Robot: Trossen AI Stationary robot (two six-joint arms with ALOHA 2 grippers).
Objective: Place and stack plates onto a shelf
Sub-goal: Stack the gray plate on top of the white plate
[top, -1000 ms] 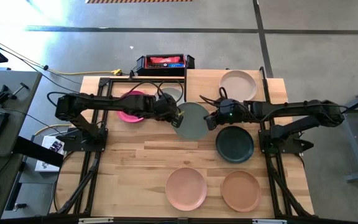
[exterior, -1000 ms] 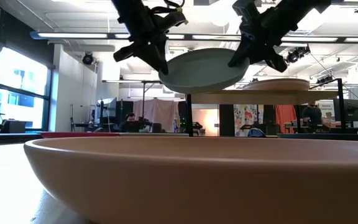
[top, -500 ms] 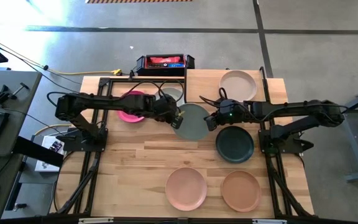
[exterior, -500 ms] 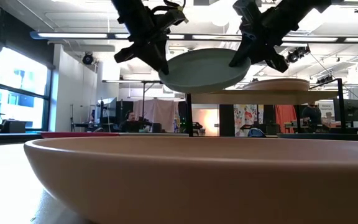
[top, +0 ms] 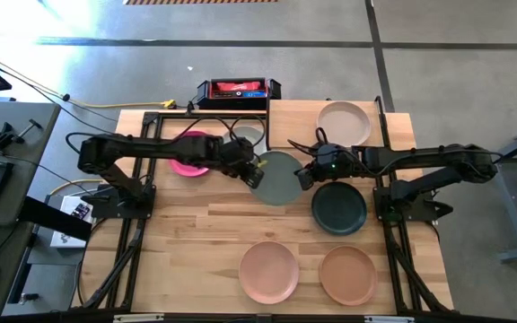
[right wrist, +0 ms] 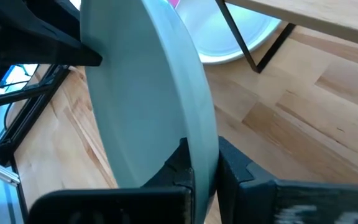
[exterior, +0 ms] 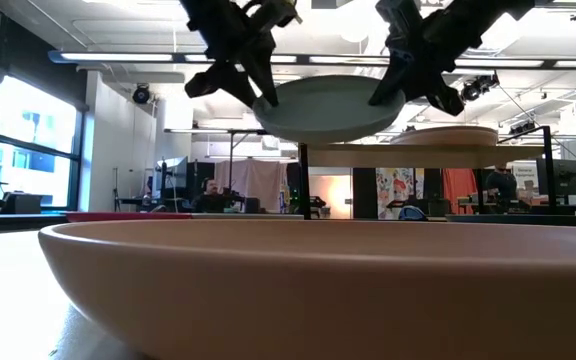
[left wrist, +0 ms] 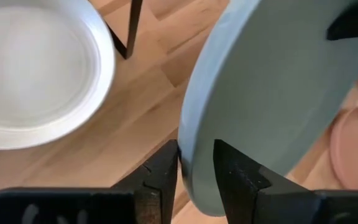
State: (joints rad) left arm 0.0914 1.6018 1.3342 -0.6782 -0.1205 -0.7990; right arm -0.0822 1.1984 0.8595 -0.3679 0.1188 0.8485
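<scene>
A sage green plate [top: 278, 178] hangs in the air over the table's middle, between my two grippers and just in front of the shelf's left end. A beige plate [top: 345, 123] lies on that shelf. My left gripper [top: 255, 170] stands open at the plate's left rim, one finger on each side of it [left wrist: 196, 163]. My right gripper [top: 305, 176] is shut on the opposite rim. In the low view the green plate [exterior: 328, 108] sits about level, a little above the shelf board [exterior: 368, 157]. My left gripper has the plate's left rim [left wrist: 188, 146] between its parted fingers; whether either finger touches it, I cannot tell. My right gripper pinches the plate's right rim [right wrist: 205, 146] between its two fingers, one on top and one underneath. It comes from the table's right side, slanting down. The plate is lifted clear and about level.
A magenta plate [top: 189, 154] and a light grey plate [top: 248, 135] lie on the table at the far left of the shelf. A dark teal plate [top: 338, 207] lies below my right gripper. A peach plate [top: 268, 271] and a brown plate [top: 348, 274] lie near the front edge.
My left gripper has opened around the plate's left rim and turned slightly at the wrist. The green plate, earlier tipped down toward the left, now sits level, its left side higher than before. My right gripper has kept its hold.
</scene>
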